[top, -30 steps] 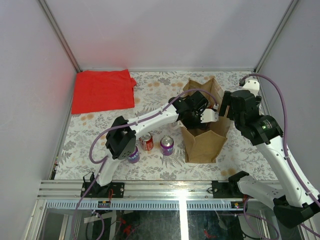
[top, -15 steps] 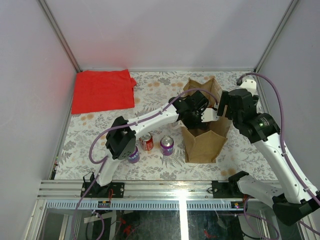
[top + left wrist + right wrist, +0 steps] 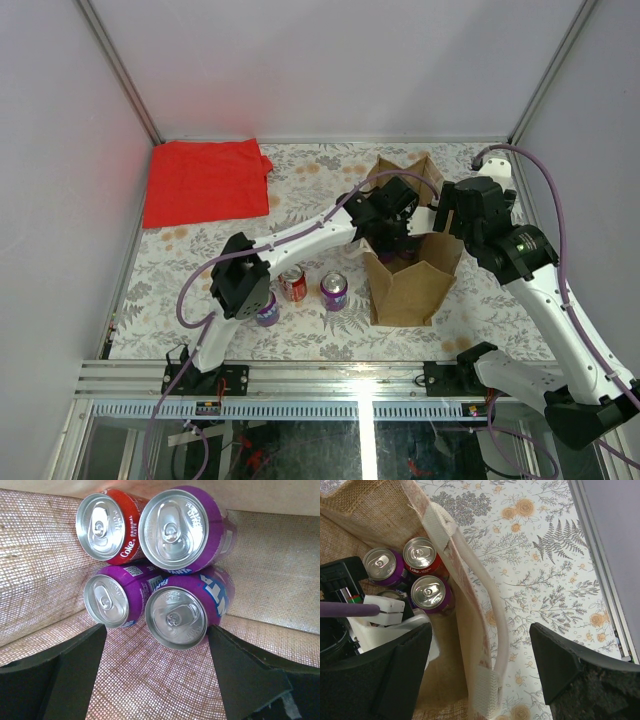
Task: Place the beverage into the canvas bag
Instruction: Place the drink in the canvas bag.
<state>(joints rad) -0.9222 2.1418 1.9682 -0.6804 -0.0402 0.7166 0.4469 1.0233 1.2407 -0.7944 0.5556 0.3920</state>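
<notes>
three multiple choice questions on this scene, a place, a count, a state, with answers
1. Where is the left gripper? A at the far left B by its own base C in the canvas bag's mouth
2. How many cans are in the bag? A two B four C six
3. The left gripper's jaws are: A open, gripping nothing B shut on a can C shut, empty
C: its wrist view shows bag walls all round. B: one red, three purple. A: its fingers stand wide apart.
</notes>
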